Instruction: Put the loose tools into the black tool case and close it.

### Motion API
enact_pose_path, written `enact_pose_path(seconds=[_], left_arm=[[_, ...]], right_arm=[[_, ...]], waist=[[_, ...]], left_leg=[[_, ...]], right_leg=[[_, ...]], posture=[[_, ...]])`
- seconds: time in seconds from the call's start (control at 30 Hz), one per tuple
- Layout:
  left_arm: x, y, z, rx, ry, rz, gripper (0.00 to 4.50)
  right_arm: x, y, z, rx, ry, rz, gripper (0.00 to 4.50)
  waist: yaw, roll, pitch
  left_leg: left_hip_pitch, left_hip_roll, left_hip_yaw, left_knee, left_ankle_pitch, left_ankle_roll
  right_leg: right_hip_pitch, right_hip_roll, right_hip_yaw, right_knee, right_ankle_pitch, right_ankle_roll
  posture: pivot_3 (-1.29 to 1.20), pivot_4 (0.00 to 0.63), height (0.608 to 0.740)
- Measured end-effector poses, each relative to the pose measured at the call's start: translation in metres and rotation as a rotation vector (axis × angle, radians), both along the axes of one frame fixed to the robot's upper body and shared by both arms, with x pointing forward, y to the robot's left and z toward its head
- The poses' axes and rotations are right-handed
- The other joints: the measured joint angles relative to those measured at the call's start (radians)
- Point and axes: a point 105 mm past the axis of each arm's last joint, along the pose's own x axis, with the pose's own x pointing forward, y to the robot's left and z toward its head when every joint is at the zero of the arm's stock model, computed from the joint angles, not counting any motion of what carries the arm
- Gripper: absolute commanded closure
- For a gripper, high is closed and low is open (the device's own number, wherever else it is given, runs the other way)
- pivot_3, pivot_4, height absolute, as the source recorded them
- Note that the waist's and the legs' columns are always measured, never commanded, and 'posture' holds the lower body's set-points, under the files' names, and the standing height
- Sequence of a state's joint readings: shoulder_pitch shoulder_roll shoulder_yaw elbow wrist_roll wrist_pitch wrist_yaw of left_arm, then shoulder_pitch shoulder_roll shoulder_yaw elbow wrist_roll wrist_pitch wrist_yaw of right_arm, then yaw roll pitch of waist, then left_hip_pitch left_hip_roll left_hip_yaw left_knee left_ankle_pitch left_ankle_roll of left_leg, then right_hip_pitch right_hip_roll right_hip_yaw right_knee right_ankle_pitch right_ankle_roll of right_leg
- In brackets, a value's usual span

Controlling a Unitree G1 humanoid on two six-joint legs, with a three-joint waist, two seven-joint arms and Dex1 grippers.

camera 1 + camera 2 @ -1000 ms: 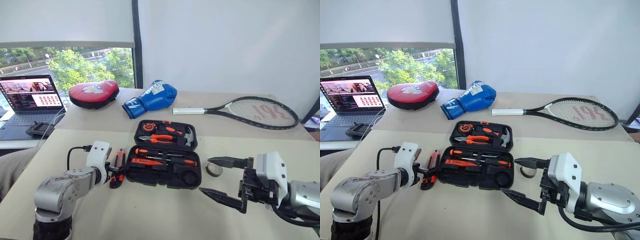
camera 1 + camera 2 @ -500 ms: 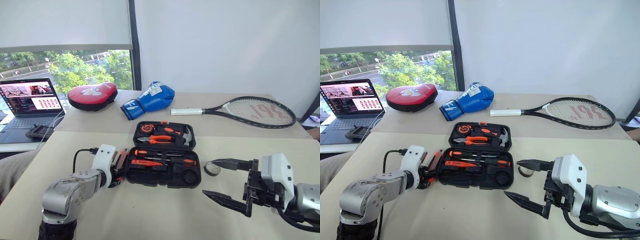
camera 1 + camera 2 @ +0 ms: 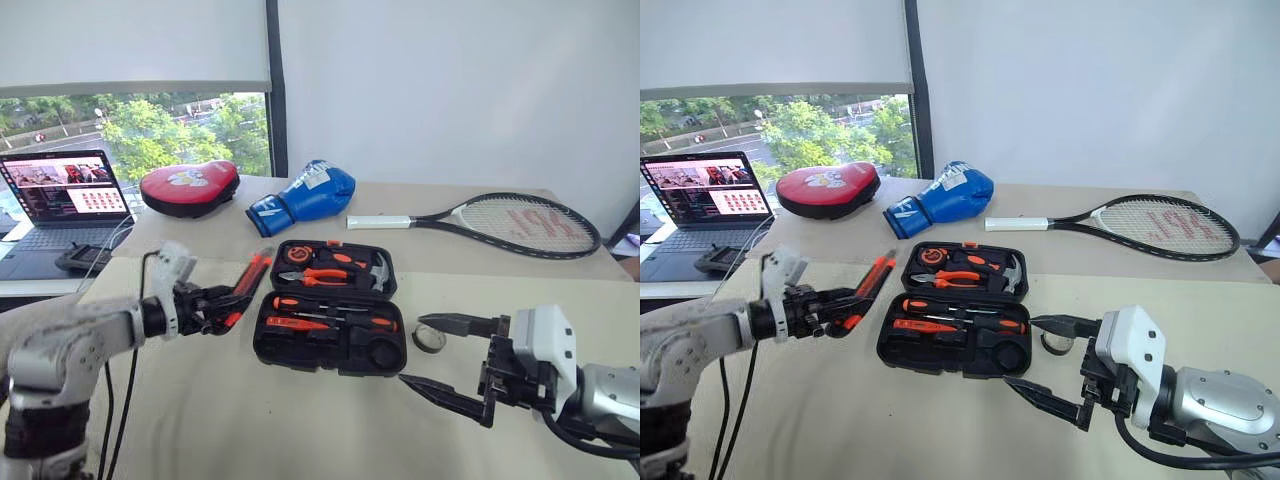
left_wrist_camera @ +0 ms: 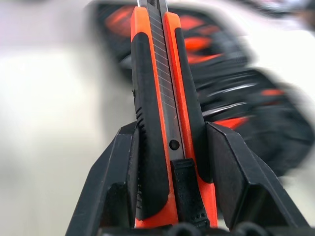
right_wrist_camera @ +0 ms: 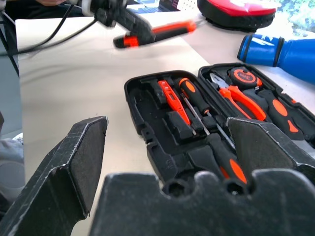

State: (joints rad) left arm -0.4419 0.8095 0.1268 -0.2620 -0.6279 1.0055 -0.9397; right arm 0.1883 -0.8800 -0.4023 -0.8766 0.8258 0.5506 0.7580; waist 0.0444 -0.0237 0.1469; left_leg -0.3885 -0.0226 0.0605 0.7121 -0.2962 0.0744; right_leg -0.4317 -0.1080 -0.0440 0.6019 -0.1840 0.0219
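- A second ago the utility knife (image 3: 243, 288) lay on the table just left of the case, with the left gripper (image 3: 222, 303) down at it; now the knife is lifted clear of the table, and the left arm has swung up and out to the left.
- The left gripper is clamped on the knife's rear end, its two black fingers (image 4: 118, 177) pressing the flanks of the handle, and the blade end points up and right toward the black tool case (image 3: 330, 352).
- The knife hangs in the air just left of the case's far half, above the table (image 3: 250, 420).
- It looks light and stiff, a slim bar; I judge the rubbery black side grips give good purchase, while the smooth orange spine and metal slider track would slip.
- Held by its tail, it could pivot in the grip, so I'd say a hold nearer the middle would be steadier.
- It is orange with black side panels and a notched grey slider down the centre.
- The case lies open and flat, with screwdrivers in the near half, pliers and a hammer in the far half.
- The right gripper (image 3: 440, 358) hovers near and right of the case, jaws spread wide and empty.
- A small grey tape roll (image 3: 429, 339) sits on the table just right of the case.
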Motion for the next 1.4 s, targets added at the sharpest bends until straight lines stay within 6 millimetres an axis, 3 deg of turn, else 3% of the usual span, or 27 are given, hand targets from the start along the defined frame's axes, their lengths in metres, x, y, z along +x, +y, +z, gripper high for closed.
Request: enact_pose_path(seconds=[0.13, 0.37, 0.5, 0.9, 0.93, 1.07, 1.17, 1.27, 1.3, 1.33, 1.4], left_arm=[[0.003, -0.034, -0.016, 0.159, -0.021, -0.313, 2.9], [0.013, -0.068, -0.042, 0.34, -0.07, -0.604, 2.9], [0.017, -0.071, -0.058, 0.404, -0.083, -0.699, 2.9], [0.028, -0.069, -0.062, 0.481, -0.148, -0.838, 2.9], [0.029, -0.07, -0.062, 0.48, -0.143, -0.839, 1.92], [0.032, -0.067, -0.058, 0.455, -0.122, -0.808, 0.7], [0.027, -0.072, -0.039, 0.303, -0.074, -0.774, 0.7], [0.023, -0.072, 0.001, 0.063, -0.022, -0.68, 1.4], [0.024, -0.071, 0.008, 0.027, -0.017, -0.651, 1.6], [0.025, -0.069, 0.013, -0.003, -0.012, -0.608, 2.1], [0.024, -0.064, 0.007, -0.037, -0.025, -0.504, 2.87]], right_arm=[[-0.002, -0.001, -0.002, 0.001, 0.012, -0.011, 0.0], [-0.013, -0.006, -0.002, -0.013, 0.008, -0.061, 0.0], [-0.019, -0.008, -0.002, -0.015, 0.013, -0.097, 0.0], [-0.033, -0.016, -0.006, -0.051, 0.051, -0.13, 0.0], [-0.033, -0.017, -0.004, -0.057, 0.044, -0.13, 0.0], [-0.034, -0.017, -0.004, -0.061, 0.044, -0.119, 0.0], [-0.035, -0.017, -0.004, -0.062, 0.044, -0.114, 0.0], [-0.034, -0.016, -0.002, -0.061, 0.033, -0.111, 0.0], [-0.034, -0.016, -0.002, -0.06, 0.031, -0.111, 0.0], [-0.033, -0.016, -0.002, -0.06, 0.028, -0.109, 0.0], [-0.032, -0.015, -0.001, -0.057, 0.02, -0.107, 0.0]], waist=[[-0.001, 0.0, 0.0], [-0.008, 0.0, 0.001], [-0.005, -0.001, 0.001], [-0.005, 0.0, 0.001], [-0.005, 0.0, 0.001], [-0.006, 0.0, 0.001], [-0.007, -0.001, 0.001], [-0.008, 0.0, 0.001], [-0.008, 0.0, 0.001], [-0.008, 0.0, 0.001], [-0.01, 0.0, 0.0]], left_leg=[[-0.001, 0.0, 0.002, 0.0, -0.001, 0.003], [-0.002, 0.001, 0.002, 0.001, -0.003, 0.006], [-0.003, 0.001, 0.002, 0.001, -0.007, 0.014], [0.001, 0.003, 0.001, 0.008, -0.009, 0.018], [0.001, 0.003, 0.001, 0.009, -0.009, 0.018], [0.0, 0.003, 0.001, 0.009, -0.01, 0.018], [-0.003, 0.003, 0.001, 0.01, -0.01, 0.019], [-0.004, 0.003, 0.001, 0.013, -0.01, 0.018], [-0.004, 0.002, 0.001, 0.014, -0.01, 0.018], [-0.003, 0.002, 0.001, 0.014, -0.01, 0.018], [0.0, 0.002, 0.001, 0.014, -0.011, 0.018]], right_leg=[[0.001, 0.0, 0.001, -0.003, -0.002, -0.003], [0.001, 0.001, 0.002, -0.005, 0.001, 0.005], [0.0, 0.001, 0.001, -0.005, 0.001, 0.006], [0.007, 0.001, 0.002, -0.005, 0.002, 0.009], [0.007, 0.001, 0.002, -0.004, 0.002, 0.009], [0.006, 0.001, 0.002, -0.004, 0.002, 0.01], [0.003, 0.001, 0.001, -0.004, 0.002, 0.011], [0.003, 0.0, 0.002, -0.001, 0.0, 0.014], [0.003, 0.0, 0.002, 0.0, -0.001, 0.015], [0.003, 0.0, 0.002, 0.001, -0.001, 0.016], [0.007, -0.001, 0.003, 0.001, -0.002, 0.017]], posture=[[0.0, 0.15, 0.74], [0.0, 0.15, 0.74], [0.0, 0.15, 0.74], [0.0, 0.15, 0.74], [0.0, 0.15, 0.74], [0.0, 0.15, 0.74], [0.0, 0.15, 0.74], [0.0, 0.15, 0.74], [0.0, 0.15, 0.74], [0.0, 0.15, 0.74], [0.0, 0.15, 0.74]])
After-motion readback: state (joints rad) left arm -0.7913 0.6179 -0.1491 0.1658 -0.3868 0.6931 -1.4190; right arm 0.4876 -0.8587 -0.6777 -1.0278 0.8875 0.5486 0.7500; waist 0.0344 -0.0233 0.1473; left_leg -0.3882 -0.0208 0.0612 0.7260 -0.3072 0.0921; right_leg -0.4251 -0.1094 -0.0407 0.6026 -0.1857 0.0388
